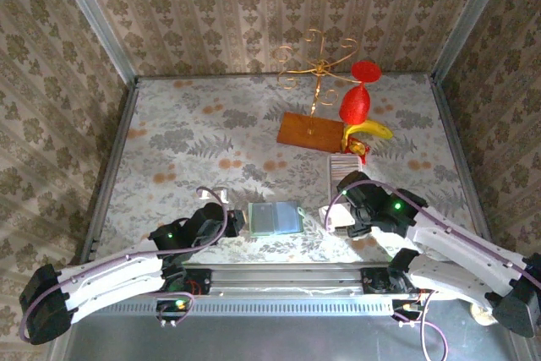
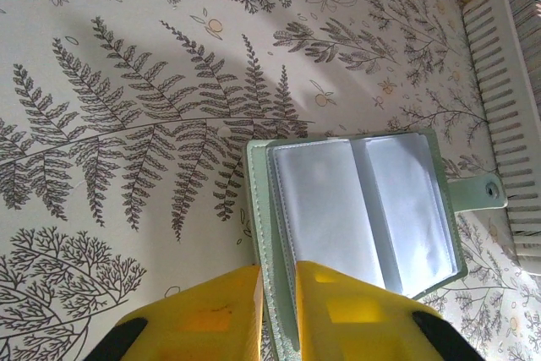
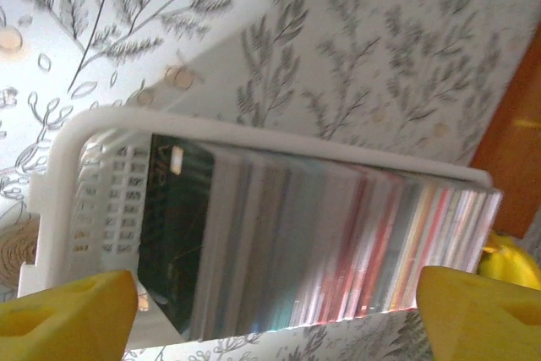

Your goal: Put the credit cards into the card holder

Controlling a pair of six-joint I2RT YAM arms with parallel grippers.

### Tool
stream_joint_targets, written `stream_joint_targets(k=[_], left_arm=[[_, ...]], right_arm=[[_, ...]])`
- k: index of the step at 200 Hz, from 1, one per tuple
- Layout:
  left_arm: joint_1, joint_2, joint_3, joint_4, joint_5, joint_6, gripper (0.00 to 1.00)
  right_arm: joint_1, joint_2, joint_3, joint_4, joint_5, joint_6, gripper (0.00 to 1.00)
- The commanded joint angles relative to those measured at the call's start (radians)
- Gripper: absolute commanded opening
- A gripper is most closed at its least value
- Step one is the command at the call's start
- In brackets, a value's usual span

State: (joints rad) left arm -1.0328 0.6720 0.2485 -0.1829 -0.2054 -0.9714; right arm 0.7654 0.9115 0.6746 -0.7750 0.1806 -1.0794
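open card holder (image 2: 363, 209) in left hand (image 2: 277, 285)

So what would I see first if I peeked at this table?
Probably the bright red thing and yellow banana at the far right, beside a curly gold wire stand. Then the open green wallet near the front middle, its edge pinched by the left gripper, and a white tray packed with cards under the open right gripper.
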Motion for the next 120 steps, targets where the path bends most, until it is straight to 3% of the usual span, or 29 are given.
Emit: stream_joint_targets(k=[1, 15, 56, 120], left_arm=[[0.002, -0.019, -0.006, 0.019, 0.012, 0.020, 0.18], [0.002, -0.023, -0.013, 0.027, 0.011, 0.016, 0.18], [0.001, -0.028, -0.024, 0.038, 0.016, 0.009, 0.18], [0.004, -0.028, -0.028, 0.036, 0.020, 0.001, 0.16]], right_arm=[[-0.004, 0.021, -0.058, 0.106, 0.084, -0.048, 0.95], [-0.003, 0.049, -0.088, 0.193, 0.133, -0.042, 0.98], [-0.004, 0.122, -0.071, 0.211, 0.172, -0.033, 0.98], [-0.003, 0.185, -0.067, 0.221, 0.154, 0.007, 0.87]])
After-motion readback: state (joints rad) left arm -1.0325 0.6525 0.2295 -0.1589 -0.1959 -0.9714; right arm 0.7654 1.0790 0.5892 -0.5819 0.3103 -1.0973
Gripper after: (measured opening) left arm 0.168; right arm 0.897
